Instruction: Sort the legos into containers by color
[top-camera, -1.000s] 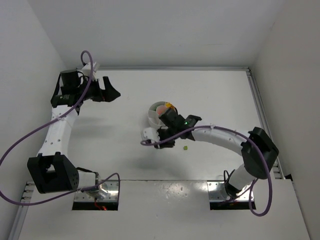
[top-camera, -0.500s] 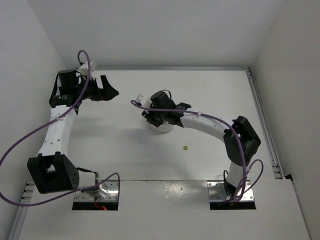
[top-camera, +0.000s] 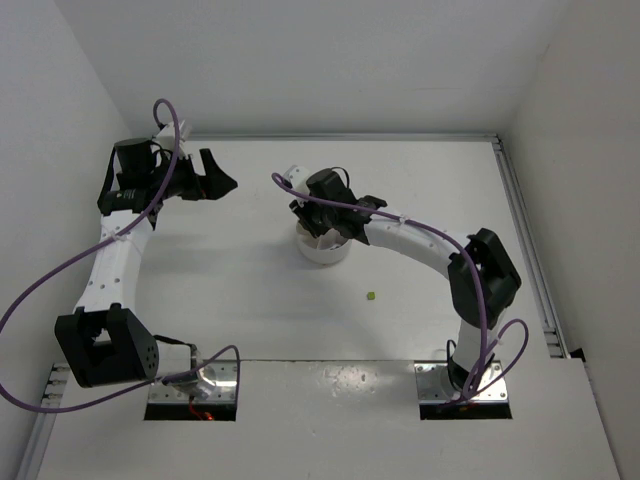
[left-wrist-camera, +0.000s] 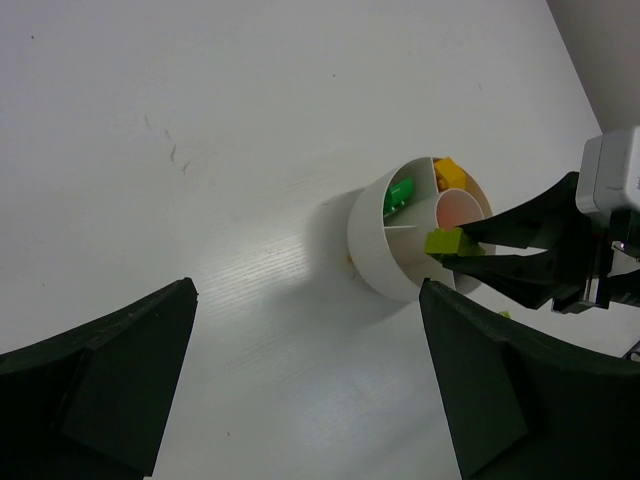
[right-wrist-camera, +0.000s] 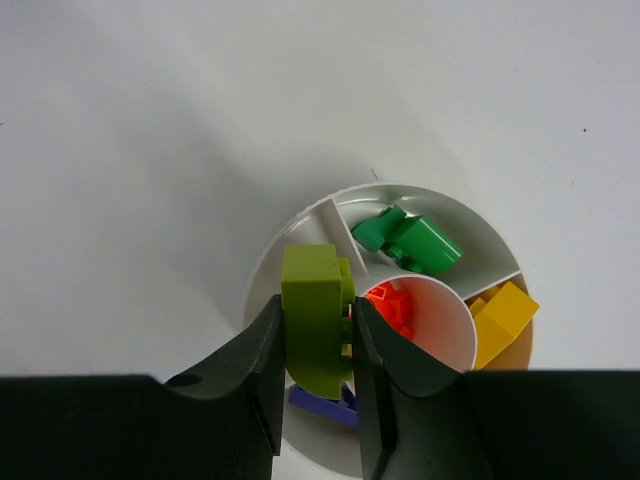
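Over the white dish (left-wrist-camera: 375, 255) near mid-table, my right gripper (right-wrist-camera: 316, 330) is clamped on a lime brick (left-wrist-camera: 443, 241), holding it by its two sides above the compartments. I judge this to be the drop step for that brick: carried, not yet let go.

The dish already has a green brick (right-wrist-camera: 410, 240) in one wedge, a yellow brick (right-wrist-camera: 503, 315) in the next, red-orange bits (right-wrist-camera: 392, 305) in the centre well, and a dark purple piece (right-wrist-camera: 320, 400) in a wedge partly hidden under my fingers. The lime brick hangs over what looks like a bare wedge beside the green one, close to the centre well's wall. So the next move calls for letting go only once the brick is clear of the well's rim and of the divider on the green side; otherwise it could tip into the wrong colour.

One more small lime bit (top-camera: 371, 296) lies loose on the table (top-camera: 250, 260), on the near side of the dish and well apart from it, so the sorting is not finished.

My left gripper (top-camera: 215, 178) is spread wide and grasping nothing, parked far out on the left, well away from the dish. Room is generous: bare tabletop all round the dish, the right-hand rail (top-camera: 520, 220) and the walls are distant, and the path to the loose bit is open.
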